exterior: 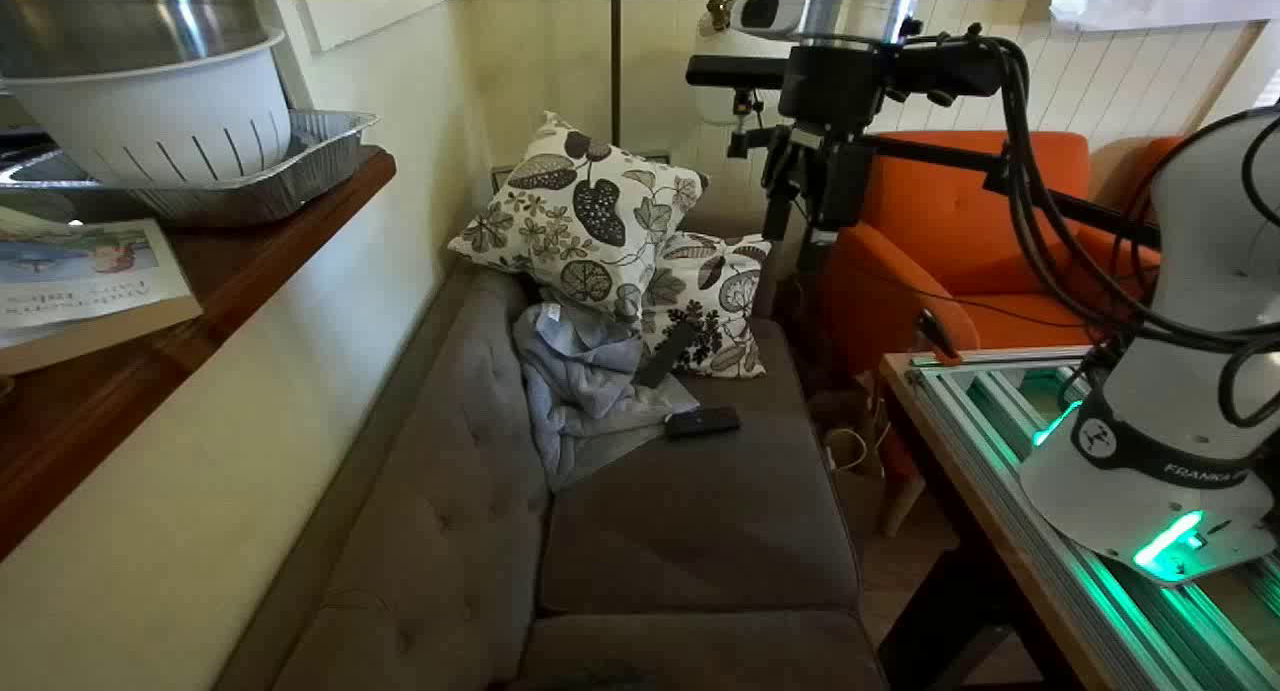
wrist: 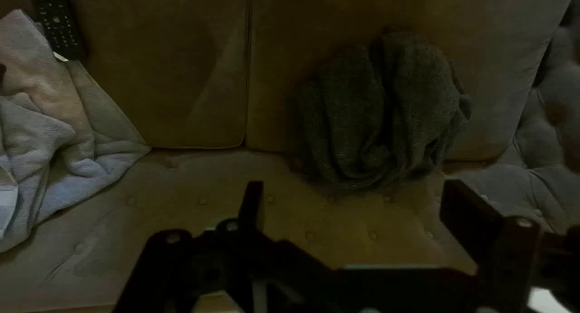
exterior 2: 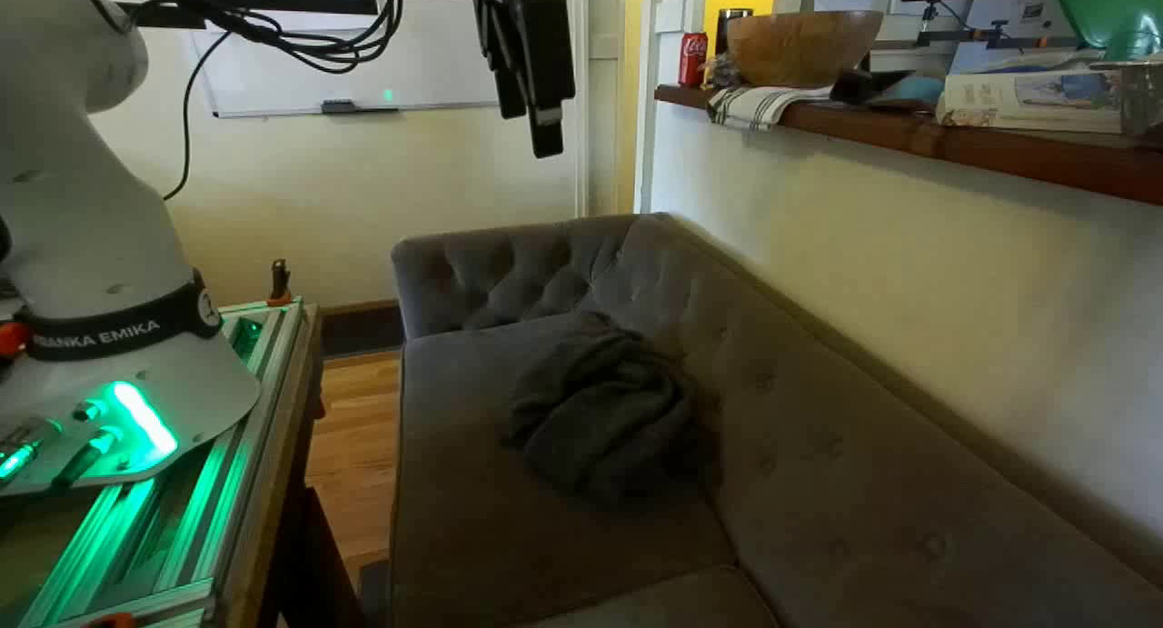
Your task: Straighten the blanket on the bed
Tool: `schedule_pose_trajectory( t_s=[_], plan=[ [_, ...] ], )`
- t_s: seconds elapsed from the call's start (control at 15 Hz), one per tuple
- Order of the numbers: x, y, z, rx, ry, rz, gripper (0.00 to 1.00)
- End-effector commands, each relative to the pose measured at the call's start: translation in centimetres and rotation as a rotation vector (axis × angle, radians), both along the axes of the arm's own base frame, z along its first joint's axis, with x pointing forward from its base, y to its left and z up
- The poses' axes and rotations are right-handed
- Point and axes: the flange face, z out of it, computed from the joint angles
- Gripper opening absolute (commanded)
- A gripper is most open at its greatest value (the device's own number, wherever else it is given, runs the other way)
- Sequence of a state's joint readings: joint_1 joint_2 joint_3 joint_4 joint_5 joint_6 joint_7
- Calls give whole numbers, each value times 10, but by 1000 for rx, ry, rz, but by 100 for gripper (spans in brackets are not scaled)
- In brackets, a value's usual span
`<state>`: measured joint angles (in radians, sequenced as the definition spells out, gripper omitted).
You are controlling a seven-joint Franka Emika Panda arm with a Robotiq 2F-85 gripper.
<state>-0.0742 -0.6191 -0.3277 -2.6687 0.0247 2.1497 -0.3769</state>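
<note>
Claw (wrist: 353, 186) stands wide apart, nothing btwn its fingers (wrist: 252, 204); in both exterior views it hangs high, well above the bed (exterior 2: 863, 483), which is rly a dark couch. Blanket (exterior 2: 604, 419) = dark heap on the seat (exterior 2: 463, 483), toward the far end in an exterior view, hard by the backrest (wrist: 104, 258) (touching or just beside, can't tell). Calling that one the blanket is my guess: a lighter grey cloth (exterior: 590, 371) lies rumpled too, next to patterned pillows (exterior: 600, 221) & w/ a remote (wrist: 56, 21) at its edge; in the wrist view it's well left of the heap.

Key relation, per wrist view: blanket lies below the claw, btwn the two fingers left to right, a bit nearer the right one, & past the tips toward the couch's front. How much of that offset is just cam angle, can't tell. No clear long axis: heap is approx. round, w/ main folds running front to back. Fingers are spread along the couch's length, so closing shd pinch across those folds, which looks OK. Only one arm (exterior: 1210, 236), so no choice there.

Next prob.: lower w/ slight shift right, nip a top fold. Risk: soft stuff may slip or bunch. Straightening prob. not begun; it's all heaped.
</note>
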Motion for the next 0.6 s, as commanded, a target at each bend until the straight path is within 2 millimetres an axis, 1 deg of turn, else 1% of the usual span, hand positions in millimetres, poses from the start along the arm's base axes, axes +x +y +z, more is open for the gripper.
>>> schedule_pose_trajectory(
  t_s=[0.0,0.33,0.4,0.53],
  plan=[
    [0,0,1,0,1,0,100],
    [0,0,1,0,1,0,100],
    [11,0,-1,2,1,18,100],
    [43,3,-10,0,21,56,100]
  ],
)
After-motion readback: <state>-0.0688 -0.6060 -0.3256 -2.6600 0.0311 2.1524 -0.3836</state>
